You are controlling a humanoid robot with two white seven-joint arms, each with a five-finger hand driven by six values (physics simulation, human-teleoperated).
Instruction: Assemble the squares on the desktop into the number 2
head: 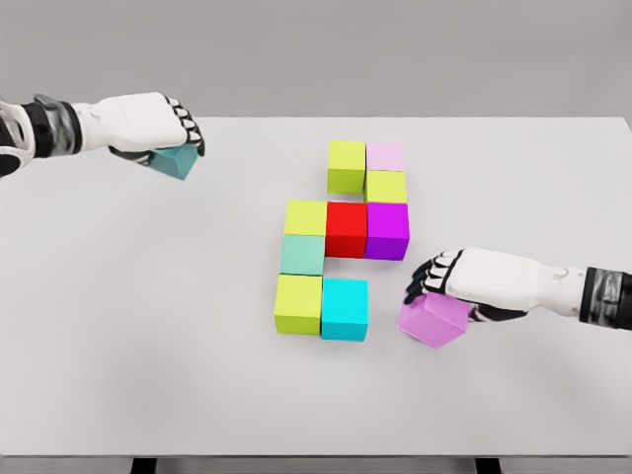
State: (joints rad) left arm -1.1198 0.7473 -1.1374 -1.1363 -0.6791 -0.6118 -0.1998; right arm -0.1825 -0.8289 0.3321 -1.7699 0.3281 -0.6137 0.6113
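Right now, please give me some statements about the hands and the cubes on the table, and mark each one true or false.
1. The left hand holds a teal cube. True.
2. The right hand rests open on the bare table. False: its fingers are closed over a light purple cube.
3. The red cube sits between a yellow-green cube and a purple cube. True.
4. The cyan cube lies in the top row of the group. False: it lies in the bottom row, beside another yellow-green cube.
5. The pale pink cube is in the top row. True.
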